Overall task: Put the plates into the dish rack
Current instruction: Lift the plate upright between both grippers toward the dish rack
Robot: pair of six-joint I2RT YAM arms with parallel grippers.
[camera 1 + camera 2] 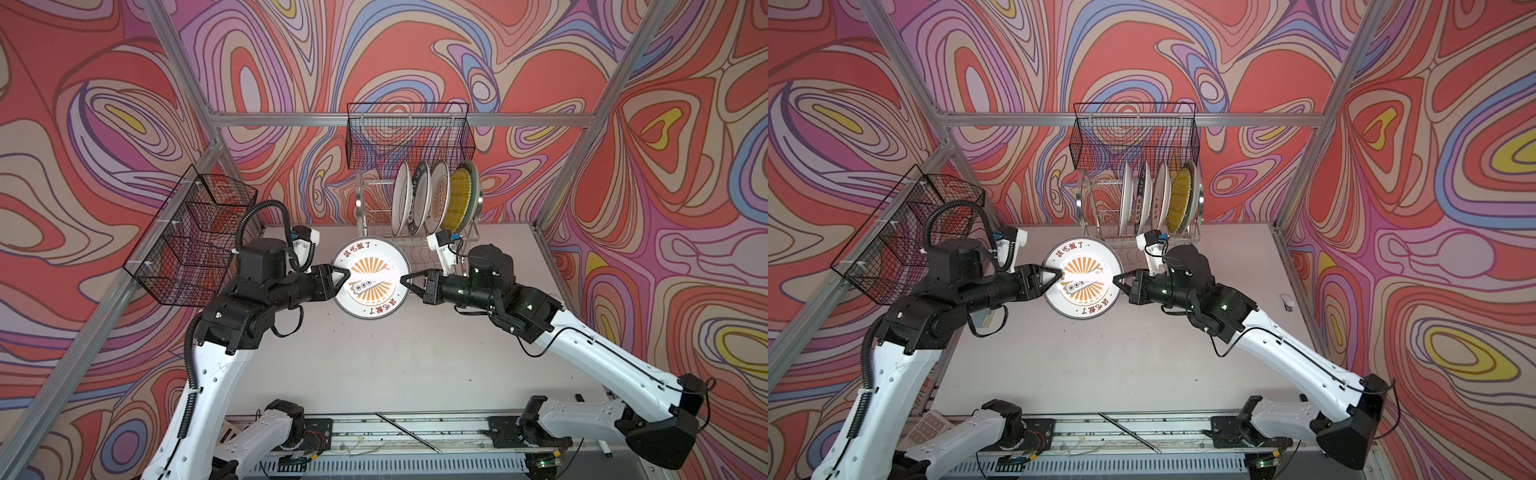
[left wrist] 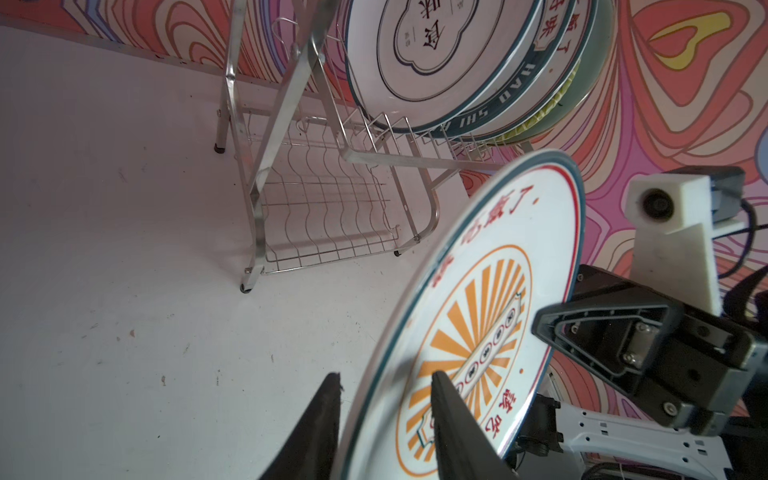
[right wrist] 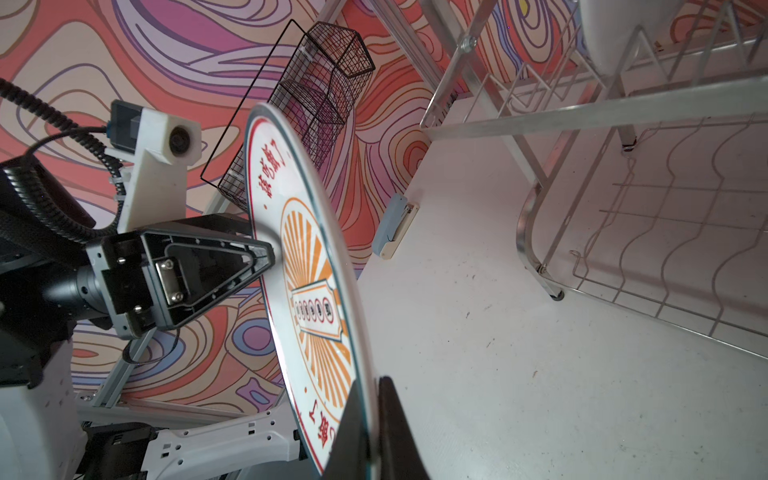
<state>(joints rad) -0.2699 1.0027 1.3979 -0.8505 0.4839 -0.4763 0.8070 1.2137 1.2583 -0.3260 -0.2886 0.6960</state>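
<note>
An orange-sunburst plate (image 1: 370, 282) with red lettering round its rim is held off the white counter (image 1: 395, 353) between the two arms, its face turned up towards the top views. It sits just in front of the chrome dish rack (image 1: 360, 208), level with the rack's empty left end.

The right hand (image 3: 371, 384) is clamped on the plate's rim, one finger on the face and one on the underside, with no gap showing. The left hand (image 2: 385, 376) straddles the opposite rim. One finger (image 2: 457, 415) lies across the printed face and the other (image 2: 328, 415) sits behind the plate, close to the edge. The jaws stand partly apart, and I cannot tell whether they are pressing on the plate or only flanking it.

Five plates stand on edge in the rack's upper slots, crowded to its right. From the left they are a black-ringed white plate (image 1: 402, 199), a dark-green lettered one (image 1: 420, 199), another sunburst (image 1: 438, 199), a yellow woven-look one (image 1: 459, 195) and a pale aqua one (image 1: 473, 174) at the end. The wavy-wire lower shelf (image 2: 332, 208) is bare
</note>
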